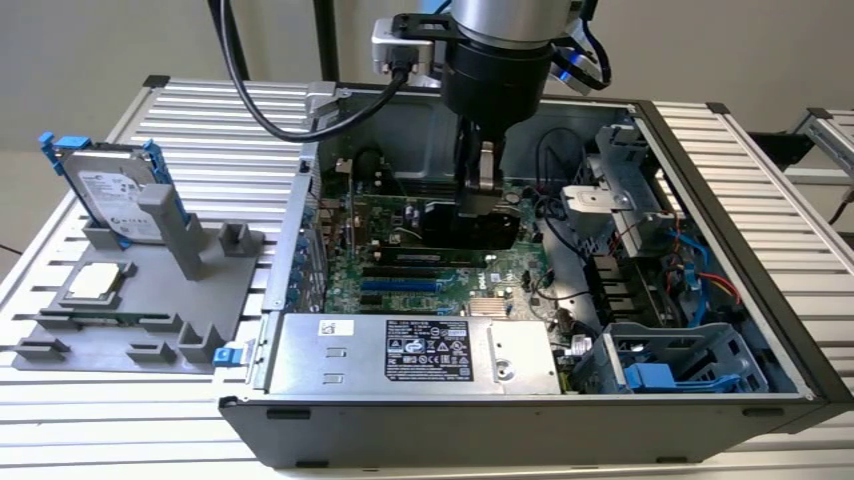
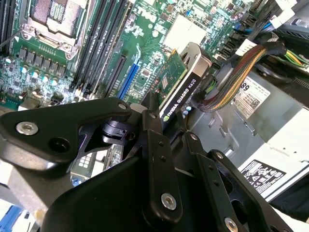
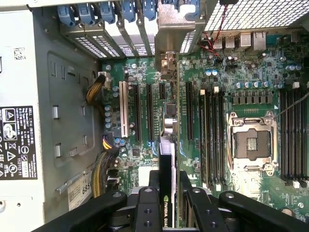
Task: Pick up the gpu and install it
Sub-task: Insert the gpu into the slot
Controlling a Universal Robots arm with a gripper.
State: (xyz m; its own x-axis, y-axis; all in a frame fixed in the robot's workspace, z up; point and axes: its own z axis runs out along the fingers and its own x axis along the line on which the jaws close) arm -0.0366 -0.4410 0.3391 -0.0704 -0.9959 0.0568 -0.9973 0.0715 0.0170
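Inside the open computer case (image 1: 747,300), the gripper (image 3: 168,193) was closed on the gpu (image 3: 166,164), gripping the card on edge just above the green motherboard (image 3: 231,77), among the expansion slots (image 3: 137,113), its silver bracket (image 3: 170,29) toward the case's rear wall.

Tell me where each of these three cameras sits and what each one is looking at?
Exterior view: off the arm, above the open computer case, looking down; the arm and gripper hold the gpu.
First wrist view: rides on the arm, looking down on the motherboard past the gripper.
Second wrist view: also on the arm, looking obliquely past the gripper.
Both wrist views share the edge-on gpu.
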